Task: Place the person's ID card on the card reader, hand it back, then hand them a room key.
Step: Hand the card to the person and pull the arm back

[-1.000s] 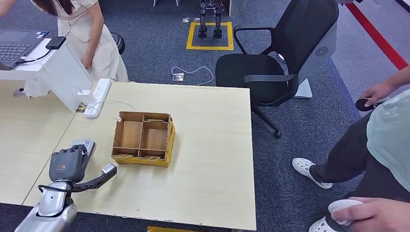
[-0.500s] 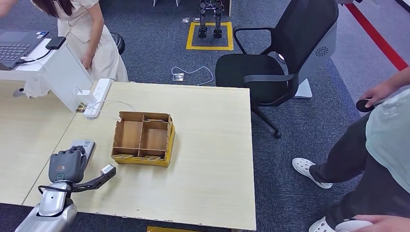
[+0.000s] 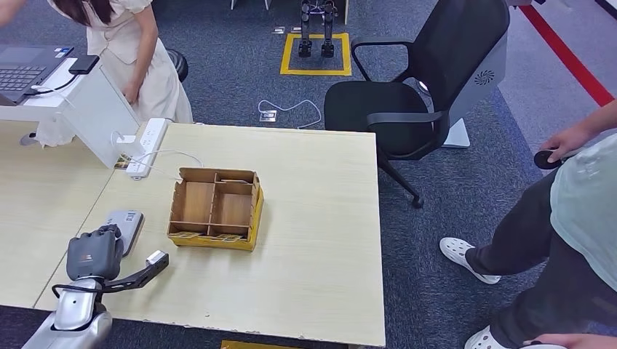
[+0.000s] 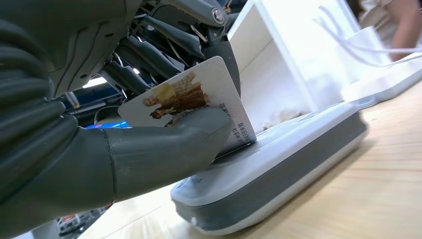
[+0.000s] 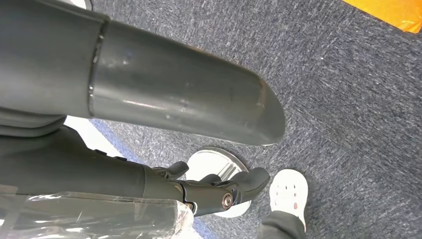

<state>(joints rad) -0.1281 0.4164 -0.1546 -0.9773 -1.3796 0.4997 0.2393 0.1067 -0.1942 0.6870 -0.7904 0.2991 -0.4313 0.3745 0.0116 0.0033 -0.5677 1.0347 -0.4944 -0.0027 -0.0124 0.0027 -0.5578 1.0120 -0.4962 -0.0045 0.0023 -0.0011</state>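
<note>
My left hand [image 3: 93, 254] hovers at the near end of the grey card reader [image 3: 125, 224] on the table's left side. In the left wrist view the thumb and fingers [image 4: 149, 149] pinch the ID card [image 4: 199, 107], a white card with a photo. It is tilted, and its lower edge touches the top of the card reader [image 4: 278, 164]. Flat cards lie in the front slots [image 3: 211, 236] of a cardboard organiser box [image 3: 215, 207] beside the reader. My right hand [image 5: 214, 191] hangs over the carpet, fingers loosely apart, holding nothing.
A person in dark trousers [image 3: 575, 218] stands right of the table, one hand [image 3: 575, 340] at the picture's bottom edge. Another person [image 3: 138, 58] stands at the far left by a white stand [image 3: 98, 116] and power strip [image 3: 145, 145]. A black office chair [image 3: 422, 87] is behind the table.
My left hand has drawn back a little toward me, uncovering more of the reader. The person's hand with a white object at the bottom right has dropped almost out of the picture.
</note>
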